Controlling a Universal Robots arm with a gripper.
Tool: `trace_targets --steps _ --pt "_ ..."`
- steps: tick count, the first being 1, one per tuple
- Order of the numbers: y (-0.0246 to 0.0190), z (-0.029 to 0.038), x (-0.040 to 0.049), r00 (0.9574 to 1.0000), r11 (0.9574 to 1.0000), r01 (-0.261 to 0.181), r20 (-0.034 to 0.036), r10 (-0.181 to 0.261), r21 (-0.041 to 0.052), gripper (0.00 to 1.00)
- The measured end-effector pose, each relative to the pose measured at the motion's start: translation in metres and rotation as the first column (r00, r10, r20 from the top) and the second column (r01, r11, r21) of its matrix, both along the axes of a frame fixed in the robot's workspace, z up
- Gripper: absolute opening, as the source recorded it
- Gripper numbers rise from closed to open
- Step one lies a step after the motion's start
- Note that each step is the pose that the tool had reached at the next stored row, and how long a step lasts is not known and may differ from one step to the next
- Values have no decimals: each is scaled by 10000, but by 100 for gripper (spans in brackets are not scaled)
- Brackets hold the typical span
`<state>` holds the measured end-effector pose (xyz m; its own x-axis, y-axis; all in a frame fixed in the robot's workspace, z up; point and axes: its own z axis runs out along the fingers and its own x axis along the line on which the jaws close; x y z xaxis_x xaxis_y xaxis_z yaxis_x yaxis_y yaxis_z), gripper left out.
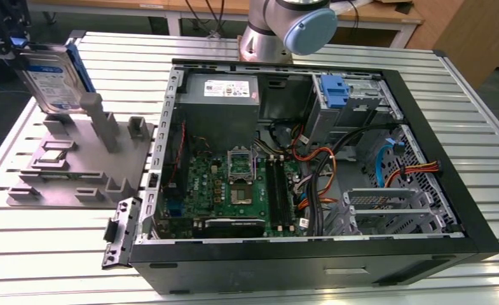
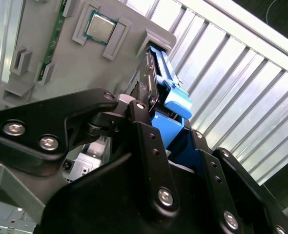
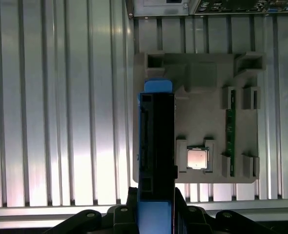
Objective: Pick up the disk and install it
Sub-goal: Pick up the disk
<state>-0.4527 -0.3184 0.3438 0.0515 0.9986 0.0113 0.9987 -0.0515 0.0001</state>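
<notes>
The disk (image 1: 53,76), a silver hard drive with a white-and-blue label in a blue carrier, stands upright on edge over the far corner of the grey fixture (image 1: 79,171), at the exterior view's left. My gripper (image 3: 156,207) is shut on it, with a black finger (image 2: 144,131) on each flat side. In the first wrist view the disk (image 3: 156,146) appears edge-on, dark with blue ends, along the fixture (image 3: 202,107). The second wrist view has the disk's blue carrier (image 2: 178,105) between the fingers. I cannot tell whether its lower edge still rests in the fixture.
An open computer case (image 1: 478,235) lies on the slatted metal table (image 1: 46,254), with a grey power supply (image 1: 224,89), motherboard (image 1: 232,184) and blue-fronted drive bay (image 1: 334,92) inside. A processor chip (image 3: 198,158) and a green memory stick (image 3: 229,129) sit on the fixture.
</notes>
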Motion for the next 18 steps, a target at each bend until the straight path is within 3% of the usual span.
trace_targets --steps 18 --pt "0 51 0 10000 10000 0 0 0 0 36"
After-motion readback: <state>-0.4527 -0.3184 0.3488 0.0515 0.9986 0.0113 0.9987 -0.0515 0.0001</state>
